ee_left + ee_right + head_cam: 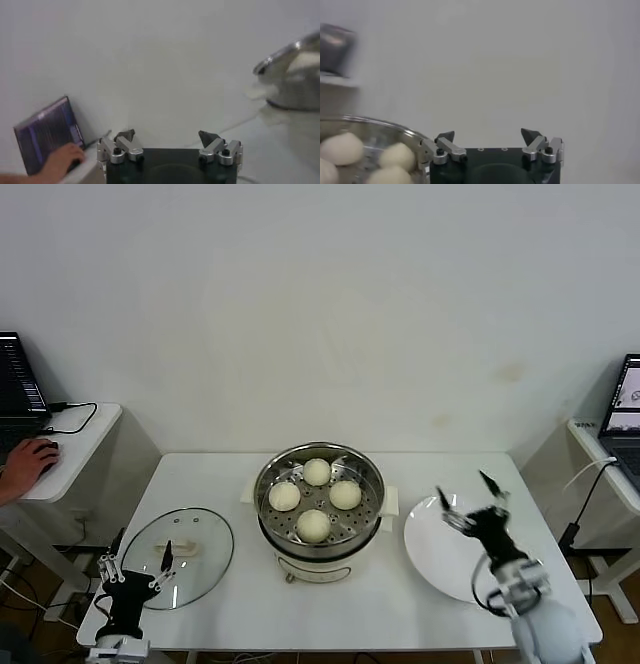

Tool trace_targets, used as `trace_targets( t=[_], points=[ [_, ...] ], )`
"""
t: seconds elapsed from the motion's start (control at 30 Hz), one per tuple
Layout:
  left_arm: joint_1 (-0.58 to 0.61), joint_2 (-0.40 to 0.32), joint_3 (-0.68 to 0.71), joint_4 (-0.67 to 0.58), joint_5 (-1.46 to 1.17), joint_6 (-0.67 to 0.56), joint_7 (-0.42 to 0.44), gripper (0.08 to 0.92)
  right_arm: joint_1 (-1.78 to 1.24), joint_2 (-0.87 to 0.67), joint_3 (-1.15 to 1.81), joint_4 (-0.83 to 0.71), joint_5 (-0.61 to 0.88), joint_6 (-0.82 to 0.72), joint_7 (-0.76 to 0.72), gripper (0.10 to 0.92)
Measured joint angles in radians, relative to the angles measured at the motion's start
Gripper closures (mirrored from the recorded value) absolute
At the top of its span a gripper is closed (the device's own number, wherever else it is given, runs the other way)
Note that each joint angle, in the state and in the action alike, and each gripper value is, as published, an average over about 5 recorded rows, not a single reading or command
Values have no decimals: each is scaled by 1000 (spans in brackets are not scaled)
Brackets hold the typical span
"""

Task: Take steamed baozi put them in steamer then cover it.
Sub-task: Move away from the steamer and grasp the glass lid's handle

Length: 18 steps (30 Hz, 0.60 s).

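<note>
While all four steamed baozi [315, 498] sit inside the uncovered steamer [318, 506], both claws hang with their jaws spread wide and nothing in them.

The steamer stands in the middle of the white table [390, 594], its buns arranged in a ring on the perforated floor, none stacked on another. The glass lid [182, 546] lies flat on the table to the robot's left of the pot, apart from it, with the left gripper [135, 564] just over its near edge, fingers apart. On the other side a white plate [440, 549] rests bare beside the steamer, and the right gripper [468, 496] hovers above it, likewise gaping. At a side desk a person's hand [28, 461] rests by a laptop [18, 379].
</note>
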Motion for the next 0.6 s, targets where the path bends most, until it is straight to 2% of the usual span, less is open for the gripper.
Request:
trace_targets(
  t=[0.27, 0.6],
  points=[
    [-7, 65, -26, 122, 291, -50, -11, 177, -90, 109, 158, -25, -38, 60, 73, 203],
    [-112, 134, -2, 292, 540, -82, -17, 177, -155, 189, 244, -32, -79, 99, 116, 203]
  ],
)
